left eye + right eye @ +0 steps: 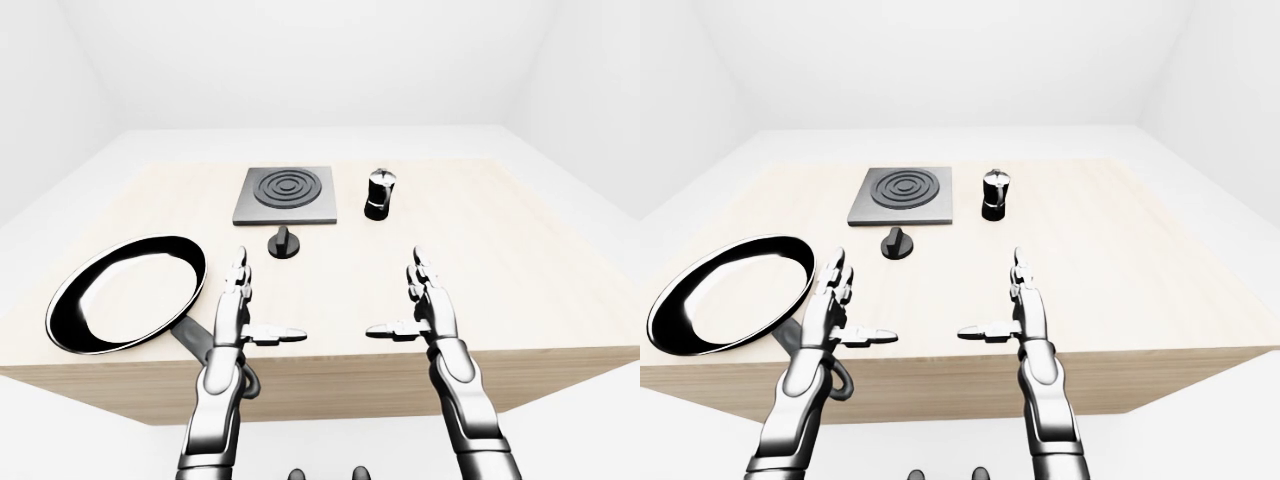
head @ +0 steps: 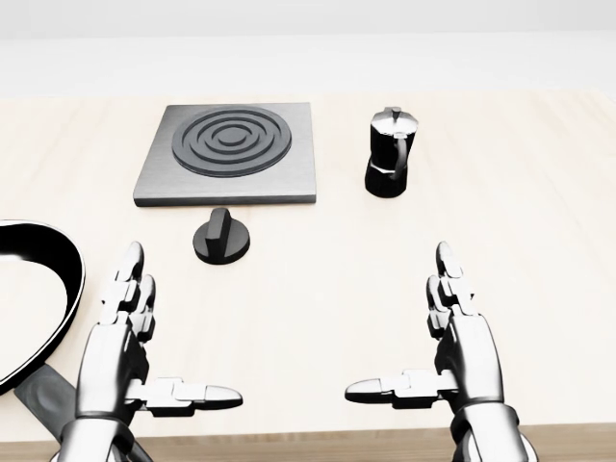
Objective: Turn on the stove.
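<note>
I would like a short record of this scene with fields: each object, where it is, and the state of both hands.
stove: square grey plate, upper left of head view
knob: black dial, just below stove, untouched
moka pot, upright, right of stove
frying pan, left edge of table
left hand: open, holding nothing
right hand: open, holding nothing

The bench [image 2: 539, 221] was pale wood-toned. The stove [image 2: 229, 154] was grey with darker concentric rings; its knob [image 2: 221, 239] was black. The moka pot [image 2: 391, 154] was black with a silvery top, apparently. The frying pan [image 1: 125, 292] was glossy black.
</note>
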You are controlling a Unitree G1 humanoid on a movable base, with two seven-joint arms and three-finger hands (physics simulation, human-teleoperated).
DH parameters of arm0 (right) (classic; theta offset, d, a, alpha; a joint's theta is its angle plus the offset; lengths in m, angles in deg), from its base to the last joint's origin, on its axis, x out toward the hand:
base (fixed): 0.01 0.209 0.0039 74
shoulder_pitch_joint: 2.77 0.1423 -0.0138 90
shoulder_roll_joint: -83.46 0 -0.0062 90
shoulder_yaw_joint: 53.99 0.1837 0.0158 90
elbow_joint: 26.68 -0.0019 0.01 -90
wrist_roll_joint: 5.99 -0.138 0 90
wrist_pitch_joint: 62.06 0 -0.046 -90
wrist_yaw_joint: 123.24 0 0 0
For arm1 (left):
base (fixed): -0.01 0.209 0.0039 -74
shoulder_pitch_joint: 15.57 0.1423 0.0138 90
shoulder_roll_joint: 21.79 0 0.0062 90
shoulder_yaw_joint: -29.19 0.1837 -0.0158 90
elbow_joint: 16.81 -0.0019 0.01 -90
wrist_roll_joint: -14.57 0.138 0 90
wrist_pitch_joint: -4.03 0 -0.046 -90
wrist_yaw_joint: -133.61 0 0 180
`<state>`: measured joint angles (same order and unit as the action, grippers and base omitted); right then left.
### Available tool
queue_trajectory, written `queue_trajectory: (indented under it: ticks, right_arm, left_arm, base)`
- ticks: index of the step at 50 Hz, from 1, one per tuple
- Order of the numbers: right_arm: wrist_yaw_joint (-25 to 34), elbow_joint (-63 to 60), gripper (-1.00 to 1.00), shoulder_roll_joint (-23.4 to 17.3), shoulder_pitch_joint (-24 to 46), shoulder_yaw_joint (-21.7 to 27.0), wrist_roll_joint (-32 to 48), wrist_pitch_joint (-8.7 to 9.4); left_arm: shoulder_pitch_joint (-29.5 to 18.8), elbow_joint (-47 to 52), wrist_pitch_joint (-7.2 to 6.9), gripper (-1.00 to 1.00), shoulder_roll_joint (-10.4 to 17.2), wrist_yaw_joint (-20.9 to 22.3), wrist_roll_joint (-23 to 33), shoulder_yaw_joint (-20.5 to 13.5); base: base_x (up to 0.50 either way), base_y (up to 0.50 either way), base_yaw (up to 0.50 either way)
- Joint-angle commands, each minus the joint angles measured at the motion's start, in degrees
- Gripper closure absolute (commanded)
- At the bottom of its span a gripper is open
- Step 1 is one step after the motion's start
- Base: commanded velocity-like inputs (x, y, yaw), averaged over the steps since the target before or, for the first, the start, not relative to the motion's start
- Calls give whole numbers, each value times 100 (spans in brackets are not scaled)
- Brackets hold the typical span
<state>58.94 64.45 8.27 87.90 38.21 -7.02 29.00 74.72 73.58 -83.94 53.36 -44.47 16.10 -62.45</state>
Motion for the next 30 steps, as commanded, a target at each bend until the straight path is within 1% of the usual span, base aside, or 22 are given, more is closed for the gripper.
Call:
queue_trajectory:
  ticks: [1,3,6,8,10,13,15,22,24,26,30]
  right_arm:
    - [29,-3,-100,-10,-1,15,0,14]
    - [31,6,-100,-11,-3,15,4,-5]
    - [37,10,-100,-12,-3,19,-1,-3]
    - [37,2,-100,-12,-2,19,2,12]
    - [37,29,-100,-11,5,21,0,-5]
    - [37,17,-100,-10,1,17,4,6]
    - [37,-7,-100,-9,-10,15,3,19]
    - [37,77,-100,-13,12,26,0,-28]
    - [37,86,-100,-13,22,28,-3,-21]
    - [34,43,-100,-11,7,21,0,5]
    - [35,98,-100,-13,22,25,2,-35]
  left_arm:
    - [-11,-111,93,-100,8,72,41,15]
    - [2,-50,42,-100,6,73,49,21]
    - [-2,-90,69,-100,6,78,53,18]
    - [-3,-86,53,-100,4,88,57,26]
    - [5,-110,78,-100,1,100,74,43]
    - [4,-73,42,-100,4,106,68,34]
    - [-6,-99,52,-100,4,104,65,26]
    - [-3,-109,61,-100,-1,114,74,38]
    - [-16,-151,86,-100,3,114,71,29]
    - [-7,-122,70,-100,0,114,73,34]
    - [-20,-154,88,-100,2,116,72,30]
  base:
    - [0,0,0]
    - [0,0,0]
    - [5,0,0]
    - [20,0,0]
    - [25,0,0]
    - [30,0,0]
    - [33,0,0]
    - [35,0,0]
    - [36,0,0]
    - [36,0,0]
    - [36,0,0]
